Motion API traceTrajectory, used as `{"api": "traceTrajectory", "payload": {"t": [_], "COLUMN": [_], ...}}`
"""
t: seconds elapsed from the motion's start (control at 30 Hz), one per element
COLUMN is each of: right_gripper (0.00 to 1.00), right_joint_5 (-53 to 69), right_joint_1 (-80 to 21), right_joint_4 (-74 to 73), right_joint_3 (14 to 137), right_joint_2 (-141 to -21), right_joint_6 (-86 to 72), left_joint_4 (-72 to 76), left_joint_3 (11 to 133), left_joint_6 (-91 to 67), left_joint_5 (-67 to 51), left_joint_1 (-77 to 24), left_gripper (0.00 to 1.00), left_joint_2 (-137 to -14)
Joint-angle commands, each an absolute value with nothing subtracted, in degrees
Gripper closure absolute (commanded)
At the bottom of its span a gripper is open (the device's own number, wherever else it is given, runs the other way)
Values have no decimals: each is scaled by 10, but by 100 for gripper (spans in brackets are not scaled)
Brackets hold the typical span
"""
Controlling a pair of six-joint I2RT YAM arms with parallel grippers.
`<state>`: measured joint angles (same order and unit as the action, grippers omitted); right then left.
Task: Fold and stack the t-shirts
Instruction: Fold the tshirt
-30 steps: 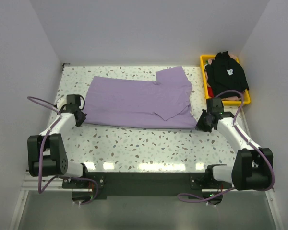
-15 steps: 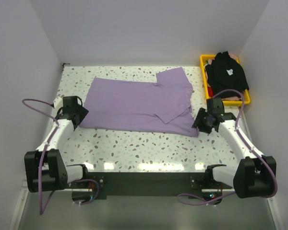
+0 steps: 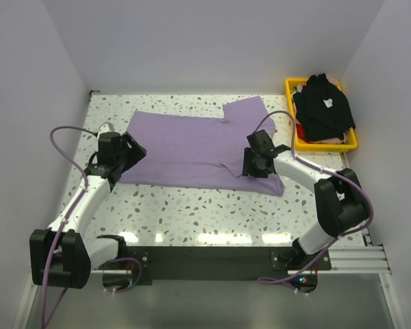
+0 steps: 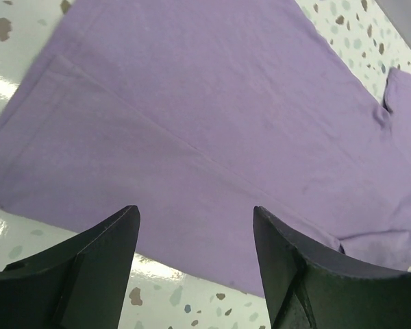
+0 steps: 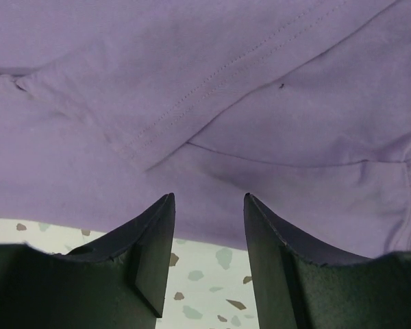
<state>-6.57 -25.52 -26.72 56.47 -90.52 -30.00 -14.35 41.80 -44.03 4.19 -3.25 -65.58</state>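
Note:
The lavender-purple t-shirt (image 3: pixel 192 144) lies flat across the table's middle, folded over lengthwise, with a sleeve folded onto it at the right. My left gripper (image 3: pixel 132 152) hovers over its left near edge, jaws open, only cloth (image 4: pixel 212 123) below them (image 4: pixel 195 212). Above the shirt's right near edge my right gripper (image 3: pixel 251 163) also stands open and empty (image 5: pixel 209 199), with the sleeve hem (image 5: pixel 192 103) just ahead. The black t-shirt (image 3: pixel 323 108), with a small white chest mark, is heaped in the basket.
The yellow basket (image 3: pixel 325 146) stands at the back right corner against the wall. White walls close in the speckled table (image 3: pixel 192 205) on the left, back and right. Purple cables loop from both arms.
Both grippers opened and let go of the shirt's near corners. The left arm swung right and the right arm swung left, inward over the shirt. The near edge now lies flat.

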Motion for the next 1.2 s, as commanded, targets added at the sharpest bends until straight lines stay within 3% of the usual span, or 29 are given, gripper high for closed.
{"api": "traceTrajectory", "payload": {"t": [0.0, 0.5, 0.8, 1.0, 1.17], "right_gripper": [51, 52, 59, 68, 85], "right_joint_5": [-84, -134, -136, -135, -134], "right_joint_1": [-263, -328, -336, -342, -342], "right_joint_4": [-214, -191, -192, -192, -196], "right_joint_3": [586, 599, 629, 649, 664], "right_joint_2": [-915, -976, -1004, -1016, -1027], "right_joint_6": [-308, -334, -343, -346, -345], "left_joint_4": [-132, -123, -113, -108, -103], "left_joint_3": [458, 453, 440, 436, 433], "left_joint_6": [-396, -365, -367, -367, -367], "left_joint_5": [3, -40, -49, -56, -63], "left_joint_1": [-44, -47, -47, -47, -47], "left_gripper": [28, 28, 29, 29, 29], "left_joint_2": [-642, -653, -657, -663, -666]}}
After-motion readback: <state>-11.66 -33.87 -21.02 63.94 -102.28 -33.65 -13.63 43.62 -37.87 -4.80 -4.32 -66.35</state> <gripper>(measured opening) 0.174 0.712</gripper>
